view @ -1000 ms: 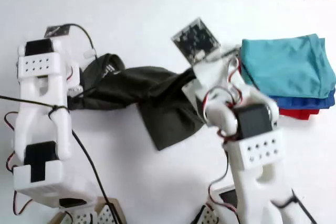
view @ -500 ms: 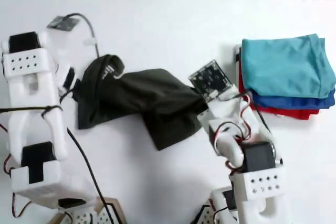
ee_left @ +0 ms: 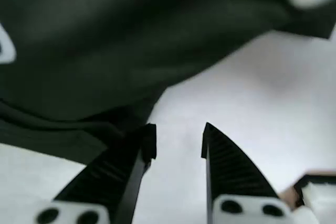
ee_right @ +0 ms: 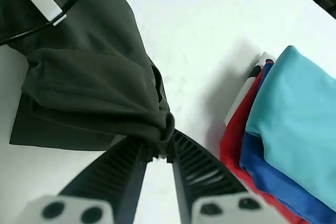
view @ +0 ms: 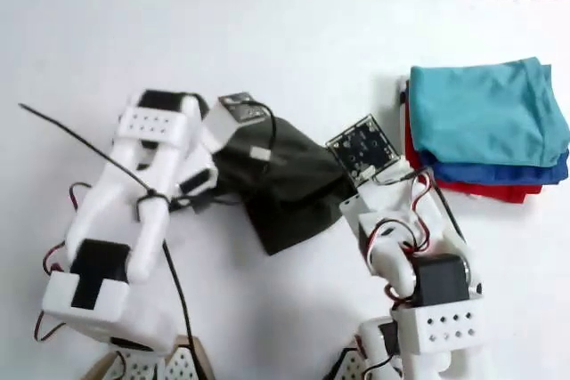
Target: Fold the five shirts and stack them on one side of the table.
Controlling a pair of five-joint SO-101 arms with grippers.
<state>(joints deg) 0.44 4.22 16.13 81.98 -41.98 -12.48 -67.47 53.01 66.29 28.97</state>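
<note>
- The black shirt [view: 294, 189] lies bunched in the middle of the white worktop [view: 294, 42], between the two arms.
- The right tool [ee_right: 161, 148] is closed tight on a gathered fold at the shirt's right edge. The cloth puckers into a knot right at the fingertips.
- The left tool [ee_left: 178, 142] is parted by a moderate gap with nothing in it. Bare worktop shows between the jaws, and the shirt's dark edge sits just beyond one tip.
- From above, the left arm [view: 134, 211] leans in over the shirt's left part and hides it, its wrist board resting above the cloth.
- A thin black cable [view: 267, 131] with a white plug [ee_right: 47, 4] runs across the top of the shirt, on its far-left portion.
- On the right side of the worktop is a folded stack with a teal shirt [view: 485, 109] on top. Under it is a blue shirt, then a red shirt, and a white-and-black shirt is at the bottom.
- The stack sits near the right tool but apart from the black shirt, with a strip of bare worktop between them.
- The right arm [view: 419, 255] rises from the near edge, just left of the stack.
</note>
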